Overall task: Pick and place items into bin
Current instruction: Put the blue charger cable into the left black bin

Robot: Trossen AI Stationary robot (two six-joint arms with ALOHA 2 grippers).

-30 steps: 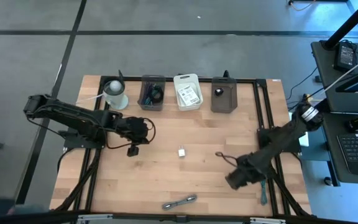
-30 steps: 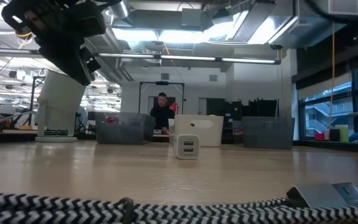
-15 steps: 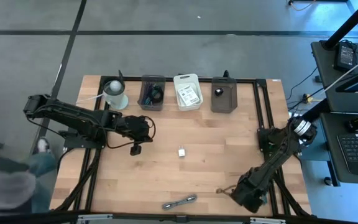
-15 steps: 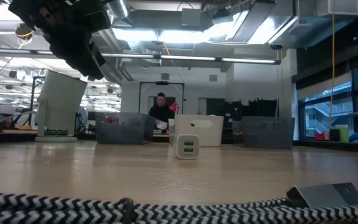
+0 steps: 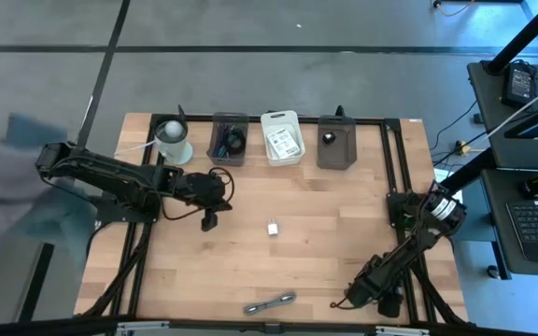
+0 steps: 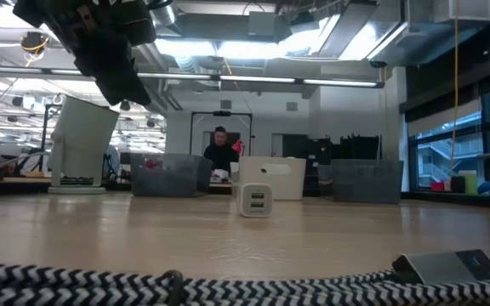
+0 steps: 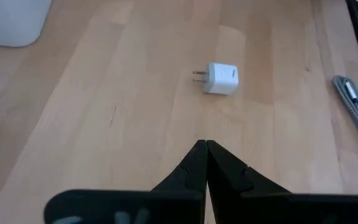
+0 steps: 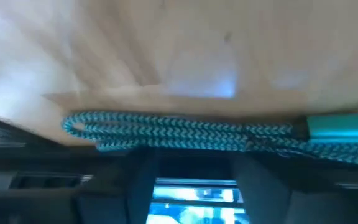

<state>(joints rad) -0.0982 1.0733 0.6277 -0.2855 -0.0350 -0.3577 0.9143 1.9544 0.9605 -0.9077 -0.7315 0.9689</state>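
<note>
My left gripper [image 5: 208, 221] [image 7: 205, 148] hangs shut above the bare wood, left of a white plug-in charger cube [image 5: 272, 228] [image 7: 221, 78] [image 6: 256, 201] that lies on its side with its prongs toward the far edge. A black-and-white braided cable [image 5: 269, 303] [image 6: 185, 285] with a grey plug lies at the near edge. My right gripper [image 5: 361, 297] is low at the near right corner. Its wrist view shows a teal braided cable [image 8: 185, 134] with a teal plug [image 8: 340, 127] stretched across the picture. A small cord loop [image 5: 339, 302] pokes out beside that gripper.
Three bins line the far edge: a dark one [image 5: 229, 138], a white one with cards [image 5: 281, 136], a dark one [image 5: 336, 142]. A pale cup with a ball [image 5: 173, 140] stands left of them. A person [image 5: 17, 187] moves beside the table's left side.
My right arm has swept toward the near edge, into the near right corner, and the small cord loop beside its gripper has travelled with it. My left gripper has edged slightly toward the charger. A person has moved along the table's left side.
</note>
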